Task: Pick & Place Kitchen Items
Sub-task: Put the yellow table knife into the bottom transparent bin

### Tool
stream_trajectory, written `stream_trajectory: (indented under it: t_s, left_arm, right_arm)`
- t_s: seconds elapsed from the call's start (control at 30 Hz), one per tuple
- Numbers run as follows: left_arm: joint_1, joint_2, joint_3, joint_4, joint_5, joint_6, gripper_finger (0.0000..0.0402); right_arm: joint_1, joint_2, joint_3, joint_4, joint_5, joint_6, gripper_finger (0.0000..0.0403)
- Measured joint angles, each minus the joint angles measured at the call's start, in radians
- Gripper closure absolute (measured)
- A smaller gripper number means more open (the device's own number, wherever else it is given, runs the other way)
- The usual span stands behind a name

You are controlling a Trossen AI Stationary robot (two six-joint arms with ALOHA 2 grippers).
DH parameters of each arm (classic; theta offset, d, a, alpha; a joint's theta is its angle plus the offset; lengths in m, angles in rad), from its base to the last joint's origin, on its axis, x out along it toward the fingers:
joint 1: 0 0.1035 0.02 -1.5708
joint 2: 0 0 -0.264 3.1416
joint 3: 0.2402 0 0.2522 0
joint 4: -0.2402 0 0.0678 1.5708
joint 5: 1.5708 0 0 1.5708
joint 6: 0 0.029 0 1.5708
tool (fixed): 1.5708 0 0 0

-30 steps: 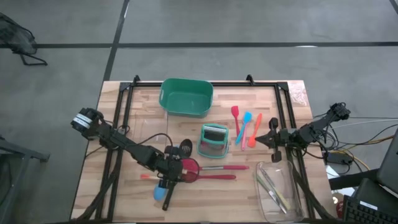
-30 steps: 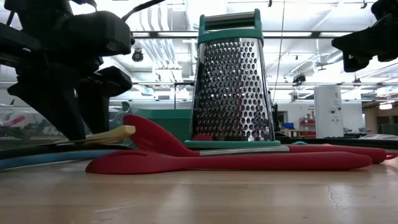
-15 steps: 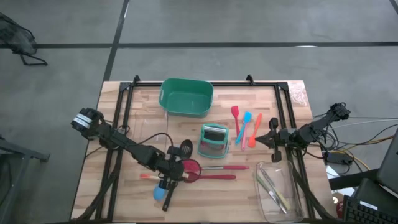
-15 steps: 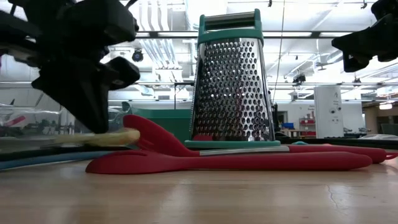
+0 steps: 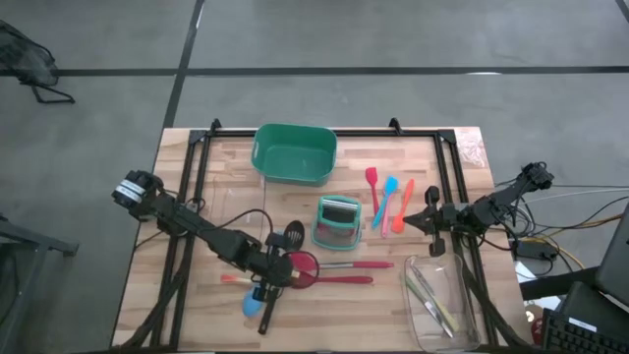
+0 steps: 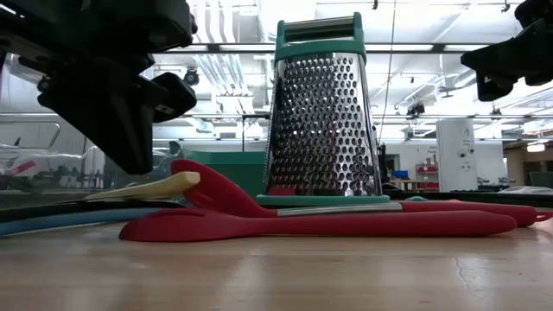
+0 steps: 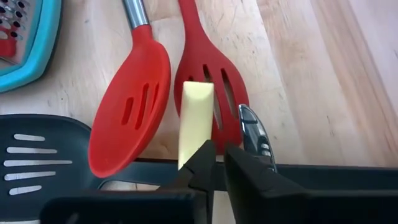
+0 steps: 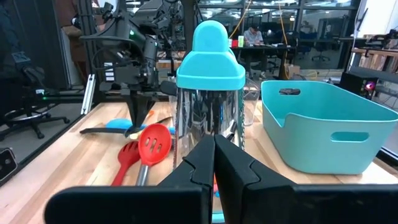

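My left gripper stands over the utensil pile at the near left, nearly shut above a pale flat tool. The tool's free end juts out over two red slotted spoons that lie on the table. A black slotted spoon lies beside them, and a blue spoon lies nearer the front edge. Four small spatulas lie at the right of the grater. My right gripper hangs shut beside them, holding nothing. My left gripper has nothing between its two fingers, which come down from above. The tool's flat end sticks out past the fingertips, tilted upward over the red spoons.
A green tub stands at the far middle. A clear tray with slim tools sits at the near right corner. The upright grater stands close behind the red spoons. Bare wood lies between the spoons and the tray.
My left gripper has nearly shut above the pale tool, which it straddled with open fingers a second ago, and has risen a little. The tool's free end is tilted up much as before. The red spoons have stayed in place.
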Motion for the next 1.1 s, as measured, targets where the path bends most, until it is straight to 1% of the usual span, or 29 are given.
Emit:
stream_trajectory:
  t_s: [0.13, 0.23, 0.33, 0.4, 0.5, 0.67, 0.87, 0.97, 1.1]
  left_arm:
    - [0.000, -0.001, 0.000, 0.003, -0.019, -0.033, 0.0321]
    - [0.000, -0.001, 0.000, 0.006, -0.027, -0.042, 0.0281]
    - [0.002, 0.007, 0.000, 0.047, -0.033, -0.067, 0.0246]
    - [0.002, 0.028, 0.000, 0.074, -0.033, -0.064, 0.0230]
    - [0.004, 0.069, 0.000, 0.087, -0.033, -0.046, 0.0218]
    - [0.006, 0.111, 0.000, 0.091, -0.041, -0.043, 0.0216]
    - [0.006, 0.104, -0.001, 0.091, -0.050, -0.035, 0.0223]
    - [0.006, 0.084, -0.001, 0.092, -0.051, -0.026, 0.0247]
    - [0.006, 0.076, -0.001, 0.091, -0.052, 0.009, 0.0301]
  right_arm:
    - [0.001, 0.000, 0.000, 0.000, 0.000, 0.000, 0.0394]
    - [0.001, 0.000, 0.000, 0.000, 0.000, 0.000, 0.0394]
    - [0.001, 0.000, 0.000, 0.000, 0.000, 0.000, 0.0394]
    - [0.001, 0.000, 0.000, 0.000, 0.000, 0.000, 0.0394]
    - [0.000, 0.000, 0.000, 0.000, 0.000, 0.000, 0.0394]
    - [0.000, 0.000, 0.000, -0.001, 0.000, 0.001, 0.0394]
    - [0.000, 0.000, 0.000, -0.001, 0.000, 0.001, 0.0394]
    - [0.000, 0.000, 0.000, -0.001, 0.000, 0.001, 0.0394]
    - [0.000, 0.000, 0.000, -0.001, 0.000, 0.001, 0.0394]
